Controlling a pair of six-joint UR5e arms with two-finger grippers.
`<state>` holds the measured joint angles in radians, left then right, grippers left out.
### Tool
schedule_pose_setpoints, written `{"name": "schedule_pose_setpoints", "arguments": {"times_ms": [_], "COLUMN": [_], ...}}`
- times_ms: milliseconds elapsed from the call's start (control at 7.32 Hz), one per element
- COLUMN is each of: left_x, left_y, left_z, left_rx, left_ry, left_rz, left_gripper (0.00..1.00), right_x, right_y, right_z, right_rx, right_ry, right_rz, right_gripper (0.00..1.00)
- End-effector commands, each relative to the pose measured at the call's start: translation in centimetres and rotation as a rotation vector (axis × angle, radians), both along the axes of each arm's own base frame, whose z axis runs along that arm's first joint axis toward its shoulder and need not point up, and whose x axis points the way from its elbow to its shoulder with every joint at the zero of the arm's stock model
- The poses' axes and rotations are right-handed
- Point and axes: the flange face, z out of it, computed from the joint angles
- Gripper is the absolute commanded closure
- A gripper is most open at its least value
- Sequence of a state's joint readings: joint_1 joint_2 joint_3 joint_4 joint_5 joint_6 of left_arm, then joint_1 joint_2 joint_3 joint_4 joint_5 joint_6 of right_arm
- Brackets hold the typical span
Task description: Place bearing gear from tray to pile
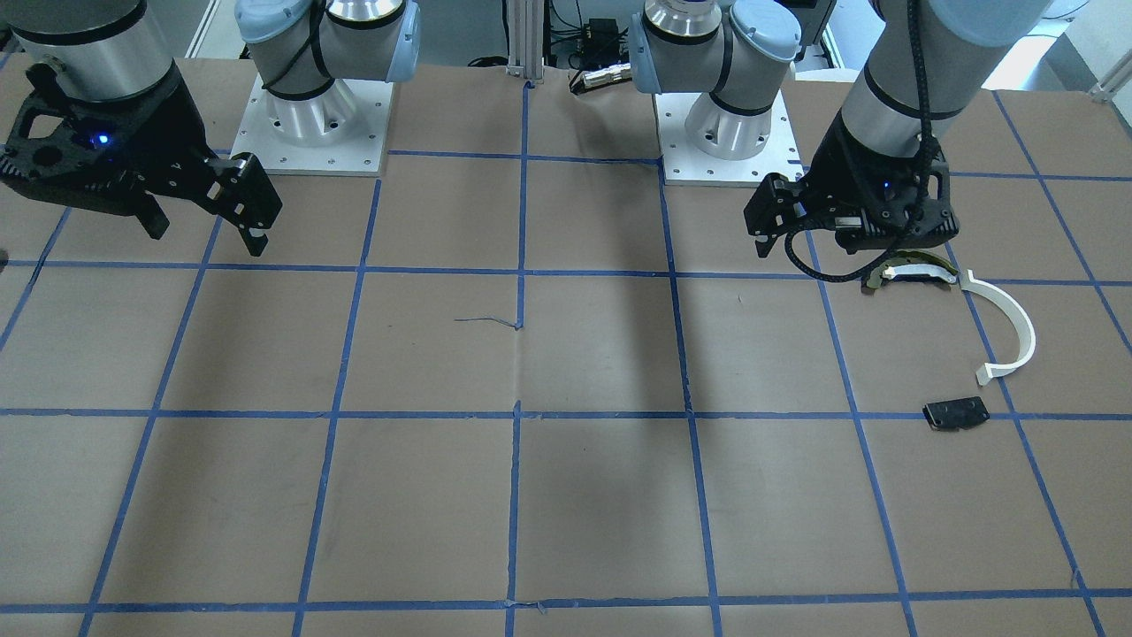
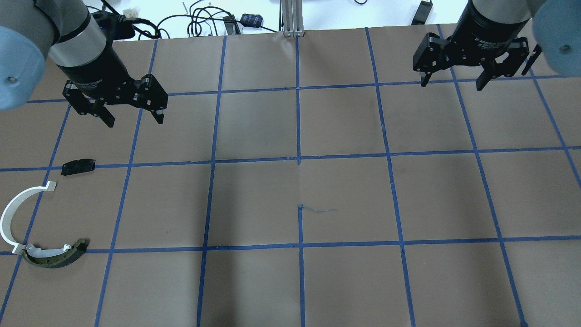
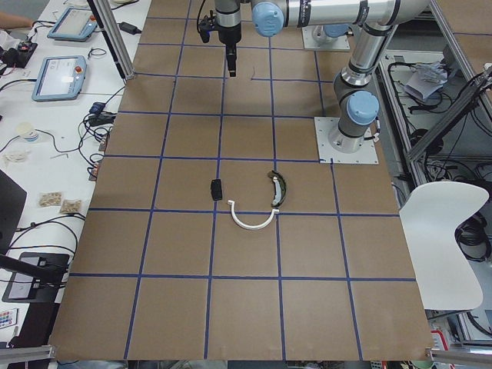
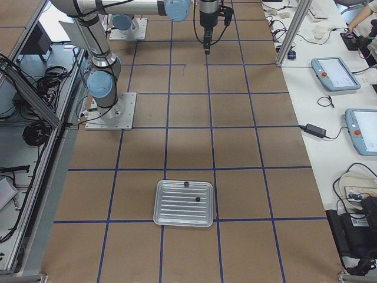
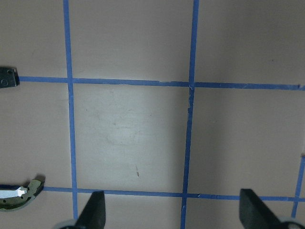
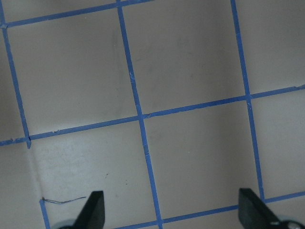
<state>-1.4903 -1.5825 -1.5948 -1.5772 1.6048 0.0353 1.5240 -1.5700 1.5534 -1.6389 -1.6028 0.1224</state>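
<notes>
The pile lies on the table's left end: a thin white half-ring [image 2: 12,213], a dark curved piece with a white band [image 2: 54,256] and a flat black plate [image 2: 78,166]. It also shows in the front view, with the half-ring [image 1: 1017,323] and the plate [image 1: 955,413]. A ribbed metal tray [image 4: 171,215] holds two small dark parts [image 4: 197,199]; I cannot tell which is the bearing gear. My left gripper [image 2: 135,119] is open and empty, above the table beyond the pile. My right gripper [image 2: 451,84] is open and empty at the far right.
The brown table top is marked in squares by blue tape [image 2: 298,159]. The two arm bases [image 1: 309,115] stand at the robot's edge. Cables and boxes [image 2: 204,22] lie beyond the far edge. The tray shows only in the exterior right view.
</notes>
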Motion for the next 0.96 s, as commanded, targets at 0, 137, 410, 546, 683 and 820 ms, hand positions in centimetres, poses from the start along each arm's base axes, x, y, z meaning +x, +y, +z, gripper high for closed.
{"name": "schedule_pose_setpoints", "arguments": {"times_ms": [0, 137, 410, 546, 683, 820], "left_x": [0.1, 0.1, 0.1, 0.1, 0.1, 0.1], "left_y": [0.0, 0.0, -0.2, -0.3, -0.4, -0.2], "left_z": [-0.1, 0.0, -0.2, -0.4, -0.3, -0.3], "left_rx": [0.007, 0.0, 0.004, 0.009, 0.006, 0.006], "left_ry": [-0.004, -0.003, -0.003, -0.002, -0.001, -0.002], "left_rz": [0.001, 0.001, 0.001, 0.001, 0.001, 0.001], "left_gripper": [0.0, 0.0, 0.0, 0.0, 0.0, 0.0], "right_x": [0.1, 0.1, -0.1, -1.3, -4.4, -8.9], "right_y": [0.1, 0.0, 0.0, -0.2, -0.5, -0.7], "right_z": [0.3, 0.5, 0.4, 0.2, 0.2, 0.0], "right_rx": [-0.008, -0.015, -0.011, 0.002, 0.03, 0.049], "right_ry": [-0.007, -0.008, -0.003, 0.037, 0.118, 0.124], "right_rz": [0.003, 0.02, 0.028, 0.15, 0.248, 0.208], "right_gripper": [0.0, 0.0, 0.0, 0.0, 0.03, 0.03]}}
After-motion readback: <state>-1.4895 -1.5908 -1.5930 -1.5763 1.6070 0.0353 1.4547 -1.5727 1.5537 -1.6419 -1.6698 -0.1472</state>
